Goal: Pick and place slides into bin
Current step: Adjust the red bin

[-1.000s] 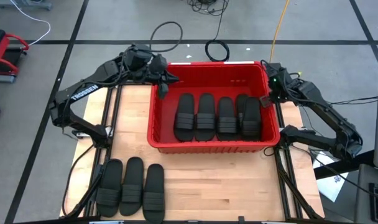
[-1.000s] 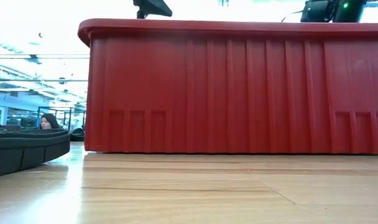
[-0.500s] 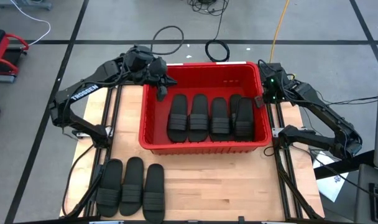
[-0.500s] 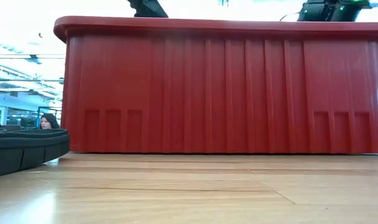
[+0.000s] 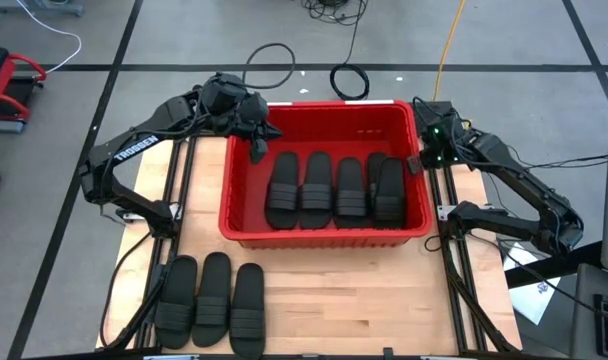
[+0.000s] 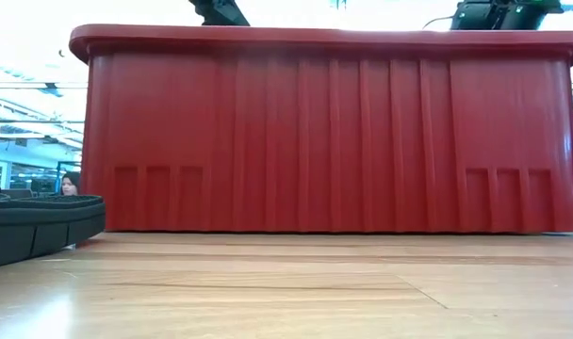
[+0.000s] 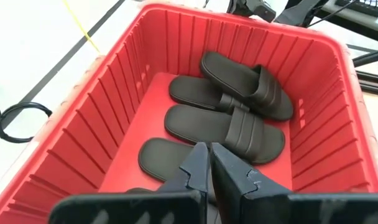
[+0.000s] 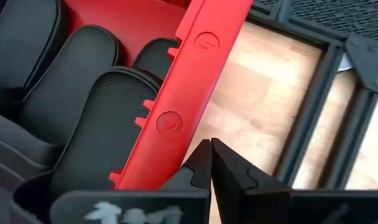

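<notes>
The red bin [image 5: 324, 232] stands on the wooden table and fills the low view [image 6: 324, 132]. Several black slides [image 5: 334, 188] lie side by side on its floor, one overlapping another at the right [image 7: 245, 81]. Three more slides [image 5: 212, 295] lie on the table at the near left. My left gripper [image 5: 255, 152] is shut over the bin's far left corner, above the slides [image 7: 209, 155]. My right gripper [image 5: 412, 163] is shut at the bin's right rim [image 8: 211, 149]. My right gripper's shut fingertips [image 8: 201, 155] stand against the outer side of the bin's right rim [image 8: 188, 134], toward its far end. The fingers come from the table's right side, slanting down. The bin rests flat on the table.
Bare wood [image 5: 364, 300] lies in front of the bin at the near right. Black metal frame rails [image 8: 313, 112] run along the table's right edge beside my right gripper. Cables [image 5: 349, 80] lie on the floor beyond the far edge. A person [image 6: 70, 184] shows far off.
The bin has slid along the table toward its left edge with the slides inside it. My right gripper has gone the same way, staying at the right rim. My left gripper has shifted only a little, so the bin's left wall now lies farther from it.
</notes>
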Controlling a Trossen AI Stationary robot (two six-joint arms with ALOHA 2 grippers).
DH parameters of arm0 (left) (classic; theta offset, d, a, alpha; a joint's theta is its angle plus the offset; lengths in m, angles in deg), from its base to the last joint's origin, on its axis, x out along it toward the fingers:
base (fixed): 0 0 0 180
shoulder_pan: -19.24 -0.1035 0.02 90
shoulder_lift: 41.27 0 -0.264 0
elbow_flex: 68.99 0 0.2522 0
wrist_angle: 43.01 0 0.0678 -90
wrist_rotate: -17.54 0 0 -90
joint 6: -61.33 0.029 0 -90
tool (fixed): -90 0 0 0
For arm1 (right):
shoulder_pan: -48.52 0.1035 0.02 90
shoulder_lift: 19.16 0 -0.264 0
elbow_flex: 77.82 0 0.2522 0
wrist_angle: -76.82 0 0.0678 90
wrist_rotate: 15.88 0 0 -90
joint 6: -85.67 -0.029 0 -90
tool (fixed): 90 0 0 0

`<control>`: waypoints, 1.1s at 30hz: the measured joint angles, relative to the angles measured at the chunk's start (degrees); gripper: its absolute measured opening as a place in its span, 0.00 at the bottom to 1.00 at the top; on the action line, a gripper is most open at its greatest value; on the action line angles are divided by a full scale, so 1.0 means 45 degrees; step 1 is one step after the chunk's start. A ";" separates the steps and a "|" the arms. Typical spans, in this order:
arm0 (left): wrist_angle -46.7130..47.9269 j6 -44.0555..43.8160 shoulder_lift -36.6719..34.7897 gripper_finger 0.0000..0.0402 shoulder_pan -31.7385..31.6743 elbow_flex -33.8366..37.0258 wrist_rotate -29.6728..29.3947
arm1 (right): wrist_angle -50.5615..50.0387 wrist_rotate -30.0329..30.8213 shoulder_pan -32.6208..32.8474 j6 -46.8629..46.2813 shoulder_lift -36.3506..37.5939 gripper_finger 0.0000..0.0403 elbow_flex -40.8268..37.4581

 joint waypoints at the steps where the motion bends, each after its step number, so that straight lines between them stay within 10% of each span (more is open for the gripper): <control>1: 0.0001 0.0066 0.0000 0.04 0.0000 0.0000 0.0003 | 0.0000 0.0120 0.0059 -0.0013 0.0027 0.00 0.0000; 13: 0.1832 0.1601 -0.0620 0.04 0.0791 0.0000 0.0545 | 0.1010 0.1554 0.0196 0.1352 0.1313 0.00 0.1158; 33: 0.1706 0.2305 0.0878 0.04 -0.1667 0.0000 0.1022 | 0.3203 -0.4016 0.0600 0.1736 0.1850 0.00 0.1938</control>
